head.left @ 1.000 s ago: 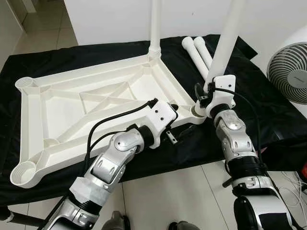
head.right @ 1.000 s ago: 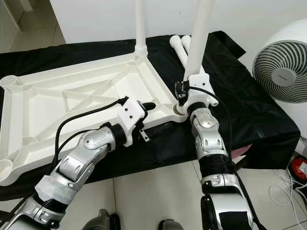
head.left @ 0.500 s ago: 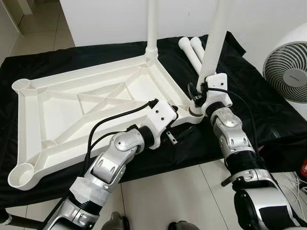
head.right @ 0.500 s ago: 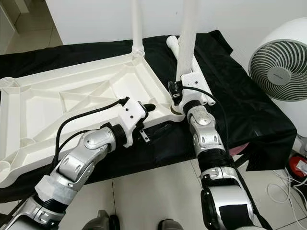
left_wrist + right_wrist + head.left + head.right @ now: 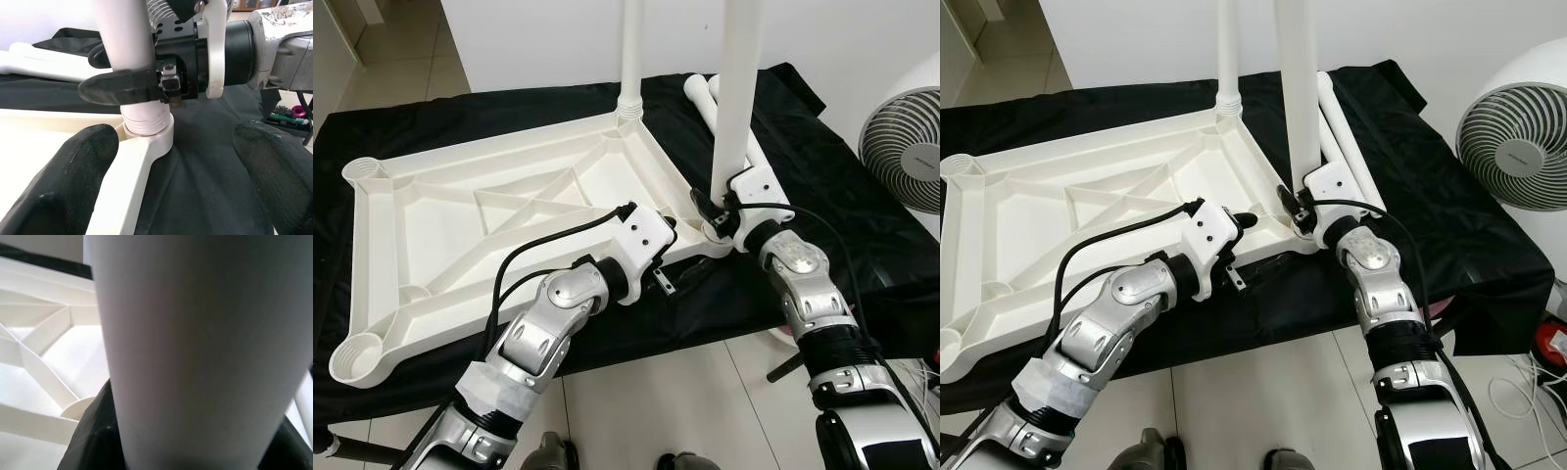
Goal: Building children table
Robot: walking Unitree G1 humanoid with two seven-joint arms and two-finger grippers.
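A white plastic tube leg (image 5: 736, 88) is being held upright in the near-right corner socket of the upturned white ribbed plastic tabletop (image 5: 440, 215) by the right gripper (image 5: 128, 88), fingers clamped on it, while the left gripper (image 5: 176, 174) is being kept beside that corner, fingers apart.

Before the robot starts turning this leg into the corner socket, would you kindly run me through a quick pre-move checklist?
1. Right gripper shut on the white plastic table leg: ok.
2. Leg's threaded end in the corner socket of the upturned white plastic tabletop: ok.
3. Leg upright over the socket: ok.
4. Left gripper open, beside the corner: ok.
5. Thread fully seated: cannot tell.
6. Two spare white legs lying apart on the black cloth: ok.
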